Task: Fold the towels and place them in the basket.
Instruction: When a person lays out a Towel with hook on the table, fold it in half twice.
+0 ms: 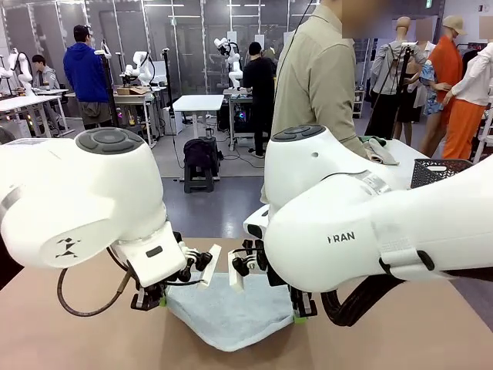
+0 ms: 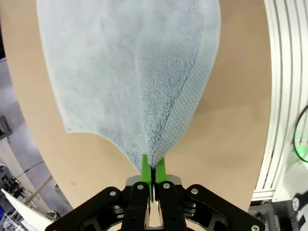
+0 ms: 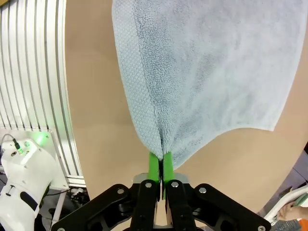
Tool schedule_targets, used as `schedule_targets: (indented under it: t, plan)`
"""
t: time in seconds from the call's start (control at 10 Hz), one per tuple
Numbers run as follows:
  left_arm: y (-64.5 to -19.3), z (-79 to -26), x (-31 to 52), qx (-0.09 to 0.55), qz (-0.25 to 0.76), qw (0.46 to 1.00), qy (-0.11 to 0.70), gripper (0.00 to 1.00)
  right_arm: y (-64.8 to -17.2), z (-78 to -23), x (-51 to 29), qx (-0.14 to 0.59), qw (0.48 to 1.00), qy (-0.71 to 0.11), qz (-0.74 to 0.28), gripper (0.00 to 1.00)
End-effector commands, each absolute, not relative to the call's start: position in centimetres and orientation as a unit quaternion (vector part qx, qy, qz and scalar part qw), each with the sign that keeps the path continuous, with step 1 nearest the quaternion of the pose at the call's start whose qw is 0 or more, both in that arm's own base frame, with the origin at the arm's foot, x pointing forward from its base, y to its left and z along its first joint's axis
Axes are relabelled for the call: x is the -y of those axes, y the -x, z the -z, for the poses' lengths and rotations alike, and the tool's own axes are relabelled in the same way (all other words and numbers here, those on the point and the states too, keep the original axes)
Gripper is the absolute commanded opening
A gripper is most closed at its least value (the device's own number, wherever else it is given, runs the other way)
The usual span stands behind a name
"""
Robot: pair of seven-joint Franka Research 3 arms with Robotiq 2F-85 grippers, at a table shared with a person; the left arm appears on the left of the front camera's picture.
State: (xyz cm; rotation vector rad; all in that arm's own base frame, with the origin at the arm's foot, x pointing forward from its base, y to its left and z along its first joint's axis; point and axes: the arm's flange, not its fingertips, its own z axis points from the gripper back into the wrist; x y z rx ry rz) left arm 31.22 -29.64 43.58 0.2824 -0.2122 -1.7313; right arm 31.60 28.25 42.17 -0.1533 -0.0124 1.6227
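The left gripper (image 2: 153, 168) is pinching one corner of a light blue-grey towel (image 2: 130, 72), its jaws squeezed tight on the cloth, and the right gripper (image 3: 160, 161) is clamping a neighbouring corner the same way. The towel is draping down from both grips onto the brown table (image 1: 62, 339), between the two arms. The dark wire basket (image 1: 439, 171) is sitting well apart at the far right, near a person (image 1: 316, 77) standing at the far side.

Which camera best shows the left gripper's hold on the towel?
Left wrist view: the left gripper pinches a towel corner, pads shut. Front view shows it small, under the arm; right wrist view shows the right gripper pinching instead.
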Motion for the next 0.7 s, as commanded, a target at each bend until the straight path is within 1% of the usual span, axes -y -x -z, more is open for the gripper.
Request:
schedule_targets:
  t: [0.0, 0.6]
  plan:
    - [-31.1, -44.4, 29.2, 0.092, 0.742, 0.649, -0.141, 0.04, -31.3, -43.1, -27.8, 0.007, 0.699, 0.084, -0.710, 0.04]
    - [-30.8, -47.6, 28.5, 0.120, 0.728, 0.659, -0.145, 0.04, -30.3, -46.5, -26.5, 0.041, 0.709, 0.098, -0.698, 0.04]
